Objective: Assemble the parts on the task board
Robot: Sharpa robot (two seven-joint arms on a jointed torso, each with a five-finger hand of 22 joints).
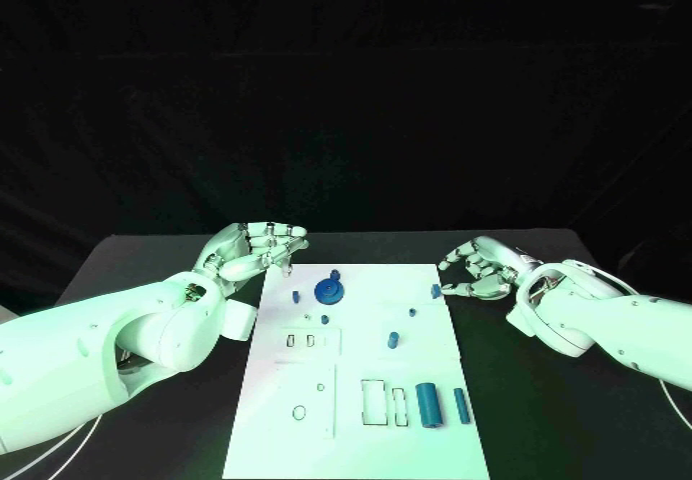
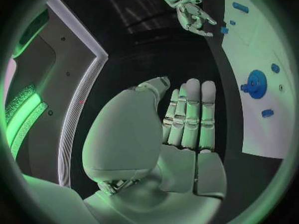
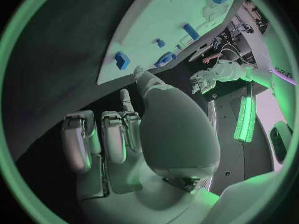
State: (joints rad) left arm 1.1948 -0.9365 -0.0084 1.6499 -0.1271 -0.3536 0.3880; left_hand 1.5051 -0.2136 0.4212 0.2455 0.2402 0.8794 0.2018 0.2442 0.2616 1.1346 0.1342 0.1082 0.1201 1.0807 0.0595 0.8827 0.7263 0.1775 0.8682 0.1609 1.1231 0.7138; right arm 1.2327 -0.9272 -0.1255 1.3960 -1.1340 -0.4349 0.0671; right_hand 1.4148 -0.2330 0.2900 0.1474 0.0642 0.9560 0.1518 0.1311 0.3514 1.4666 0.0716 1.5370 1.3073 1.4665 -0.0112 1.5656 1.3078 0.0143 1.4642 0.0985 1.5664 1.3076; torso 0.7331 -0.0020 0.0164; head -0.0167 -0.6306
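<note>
The white task board (image 1: 289,450) lies lengthwise in the middle of the black table. A blue gear (image 1: 329,291) stands near its far end, with small blue pieces (image 1: 392,340) scattered around it. A blue cylinder (image 1: 427,403) and a thin blue bar (image 1: 462,405) lie near the front right. My left hand (image 1: 257,250) hovers at the board's far left corner, fingers loosely bent, holding nothing. My right hand (image 1: 483,270) sits just off the board's far right edge beside a small blue piece (image 1: 436,291), also holding nothing. The left wrist view shows the left hand (image 2: 187,119) beside the board (image 2: 255,40) and gear (image 2: 256,83).
Rectangular slots (image 1: 374,400) and a small round hole (image 1: 299,412) mark the board's near half. Bare black table (image 1: 173,440) runs along both sides of the board. In the right wrist view the right hand (image 3: 118,134) is near the board's edge (image 3: 162,15) and a blue block (image 3: 121,59).
</note>
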